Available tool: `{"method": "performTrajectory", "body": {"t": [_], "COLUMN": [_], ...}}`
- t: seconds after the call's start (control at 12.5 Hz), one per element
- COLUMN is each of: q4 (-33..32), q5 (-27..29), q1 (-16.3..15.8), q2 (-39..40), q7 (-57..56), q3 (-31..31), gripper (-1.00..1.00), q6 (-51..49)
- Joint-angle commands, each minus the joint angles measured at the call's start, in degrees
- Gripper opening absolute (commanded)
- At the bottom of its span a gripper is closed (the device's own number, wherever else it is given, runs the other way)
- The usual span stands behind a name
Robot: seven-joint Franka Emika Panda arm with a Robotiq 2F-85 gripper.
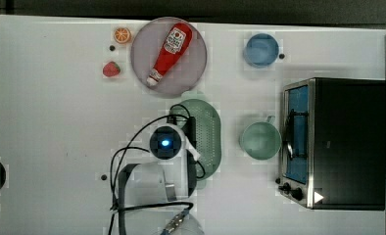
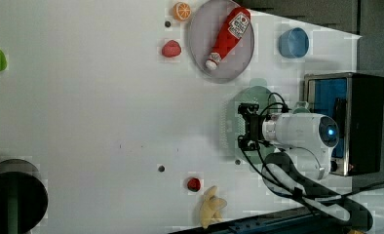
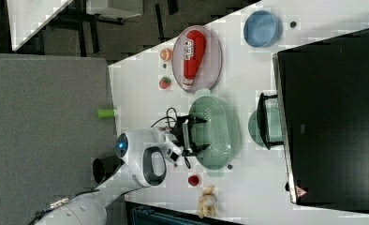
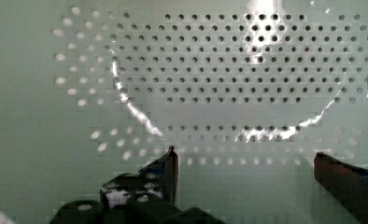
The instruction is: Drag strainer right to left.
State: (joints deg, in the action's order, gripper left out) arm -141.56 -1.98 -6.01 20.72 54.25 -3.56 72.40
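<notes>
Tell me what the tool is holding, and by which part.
Nothing is held: the tool is wide open over the strainer basin.

White glossy arm (image 2: 297,131) with grey joint bands, blue lit ring at one end. Black gripper (image 3: 195,135), black looping cables alongside.

A grey plate (image 1: 195,73) lies on the white worktop (image 1: 49,122) with a red ketchup bottle (image 1: 169,53) lying across it. In the top view, an orange slice (image 1: 122,35) and a strawberry (image 1: 111,69) sit just left of the plate, a blue bowl (image 1: 261,49) to its right, and a mint cup (image 1: 260,140) and toaster oven (image 1: 335,143) lower right.
</notes>
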Motion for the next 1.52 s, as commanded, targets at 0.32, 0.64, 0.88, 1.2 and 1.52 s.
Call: {"method": "performTrajectory", "body": {"t": [0.32, 0.64, 0.88, 1.2, 1.52], "q4": [0.4, 3.5, 7.4, 12.6, 17.9], "q5": [-0.5, -0.4, -0.2, -0.2, 2.0], "q1": [-7.6, -10.2, -12.2, -15.7, -19.6], "q2": [-0.2, 1.5, 3.3, 5.9, 9.3], "q7": [10.5, 11.0, 13.4, 18.0, 22.9], "q3": [-4.0, -4.4, -4.4, -4.6, -4.6], "gripper": [1.0, 1.0, 1.0, 1.0, 1.0], "q6": [0.3, -2.7, -5.2, -7.7, -8.6]}}
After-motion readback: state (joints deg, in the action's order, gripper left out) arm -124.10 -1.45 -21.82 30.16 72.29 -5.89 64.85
